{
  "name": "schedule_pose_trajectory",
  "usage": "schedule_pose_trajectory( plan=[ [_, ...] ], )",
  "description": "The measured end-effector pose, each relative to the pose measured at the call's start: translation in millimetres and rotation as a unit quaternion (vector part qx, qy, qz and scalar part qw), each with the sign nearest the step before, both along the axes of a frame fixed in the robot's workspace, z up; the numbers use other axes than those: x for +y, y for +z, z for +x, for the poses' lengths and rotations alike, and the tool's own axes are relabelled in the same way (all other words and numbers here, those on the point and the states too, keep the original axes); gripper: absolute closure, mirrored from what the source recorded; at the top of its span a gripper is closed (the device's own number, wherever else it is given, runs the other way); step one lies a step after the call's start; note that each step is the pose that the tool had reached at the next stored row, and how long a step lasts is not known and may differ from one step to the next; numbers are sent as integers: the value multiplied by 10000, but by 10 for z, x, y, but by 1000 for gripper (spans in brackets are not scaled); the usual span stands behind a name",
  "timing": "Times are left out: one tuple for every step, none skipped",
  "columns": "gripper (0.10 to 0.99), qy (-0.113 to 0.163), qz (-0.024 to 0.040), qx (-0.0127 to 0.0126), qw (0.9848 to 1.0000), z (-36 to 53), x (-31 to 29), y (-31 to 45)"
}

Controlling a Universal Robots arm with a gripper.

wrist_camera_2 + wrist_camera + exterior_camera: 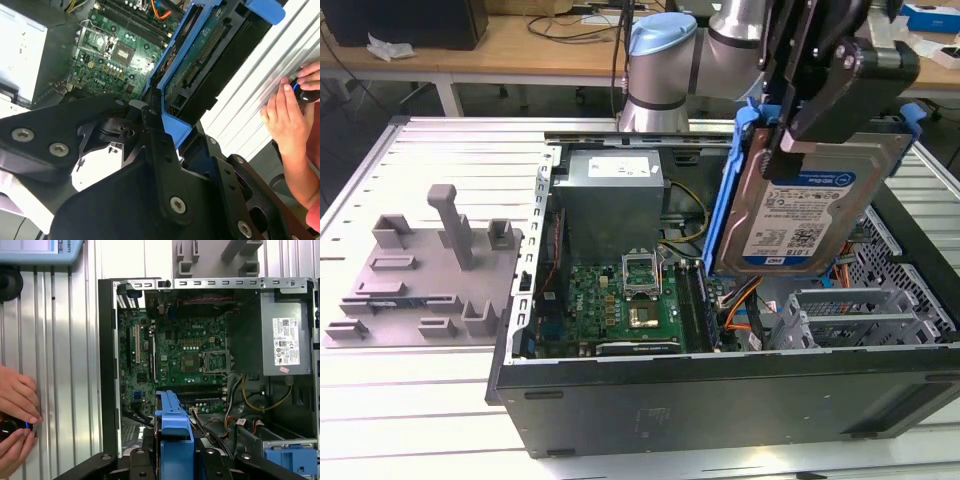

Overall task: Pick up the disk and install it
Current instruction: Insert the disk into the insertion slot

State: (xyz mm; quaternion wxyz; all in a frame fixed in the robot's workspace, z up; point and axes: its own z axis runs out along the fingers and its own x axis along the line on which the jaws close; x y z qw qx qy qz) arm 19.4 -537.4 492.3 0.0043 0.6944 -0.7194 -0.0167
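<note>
In the exterior view, the gripper [798, 140] hangs over an open computer case [720, 405] on a slatted metal table [450, 150]. Its jaws are clamped on the upper end of the disk [810, 205]. The disk is held in the air, steeply tilted, with its label face showing and its blue carrier rail along the edges. Its lower end sits just above the case's drive bay, toward the exterior view's right. Inside the case are a green motherboard [620, 300] and a grey power supply [610, 190]. A grey fixture tray [420, 280] lies on the table beside the case, near the table's edge on the exterior view's left.

In the second wrist view, black fingers [160, 150] press on the blue rail from both sides, and the disk's circuit-board underside [200, 55] slants away over the case. A person's hand [290, 112] rests at the table's edge on a small dark device.

In the first wrist view, the blue end of the disk [174, 427] stands over the case interior, near the motherboard's lower edge. A blue latch [291, 460] with its grey cage sits in the case corner. Two hands [17, 405] are on the table outside the case wall.
</note>
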Motion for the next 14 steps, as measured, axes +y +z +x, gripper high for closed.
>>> schedule_pose_trajectory(
  plan=[
    [718,-5,0,0,10000,22,0,-1],
    [718,-12,0,0,10000,61,-1,-1],
    [718,-17,0,0,10000,99,-2,-2],
    [718,-21,0,0,10000,136,-3,-3],
    [718,-23,-1,0,10000,170,-3,-3],
    [718,-25,-1,0,10000,206,-3,-3],
    [718,-27,0,0,10000,271,-5,-5],
    [718,-28,0,0,10000,328,-5,-5],
    [718,-28,0,0,10000,391,-6,-6],
    [718,-28,0,0,10000,438,-6,-6],
    [718,-29,0,0,10000,475,-6,-6],
    [718,-28,0,0,10000,532,-6,-7],
    [718,-28,0,0,10000,561,-6,-7],
    [718,-28,0,0,10000,590,-6,-7]
  ],
)
